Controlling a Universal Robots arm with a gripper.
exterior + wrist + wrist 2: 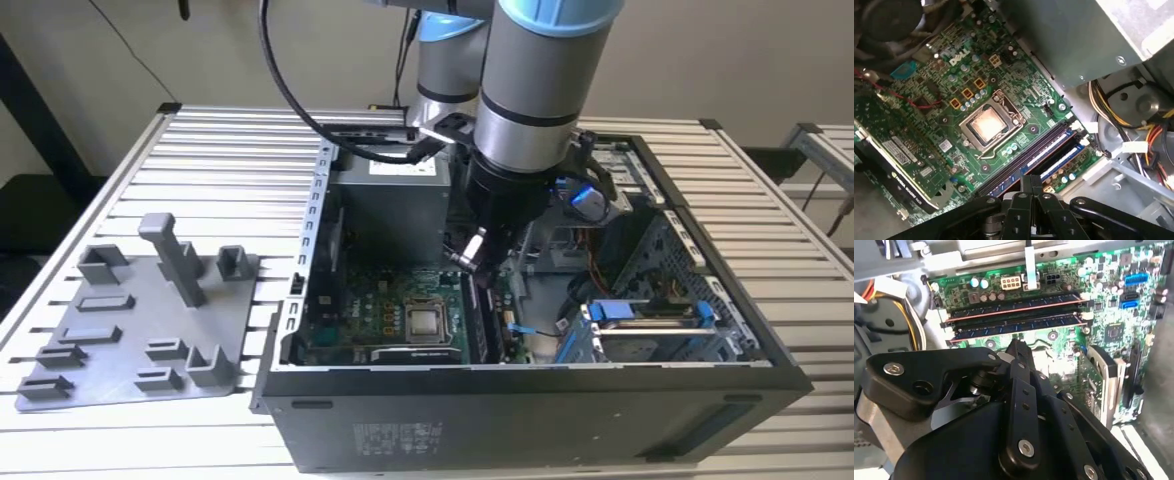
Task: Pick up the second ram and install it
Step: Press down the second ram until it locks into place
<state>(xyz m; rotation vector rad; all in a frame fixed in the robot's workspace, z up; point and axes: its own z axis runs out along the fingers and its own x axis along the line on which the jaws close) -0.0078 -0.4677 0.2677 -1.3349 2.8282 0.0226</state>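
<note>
Now, second ram (1014,326) seated in motherboard (954,80) slot; end effector (1016,347) just above, fingers together, empty

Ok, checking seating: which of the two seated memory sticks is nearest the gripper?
The memory stick on the CPU socket side, just past the gripper; the other stick lies beyond it, by the white power connector.

motherboard (954,100): green, gold square parts | second ram (1019,322): dark, blue chips, red edge | tool (1016,352): black | tray (140,330): grey | PC case (534,420): black | table (227,160): white slats
</note>
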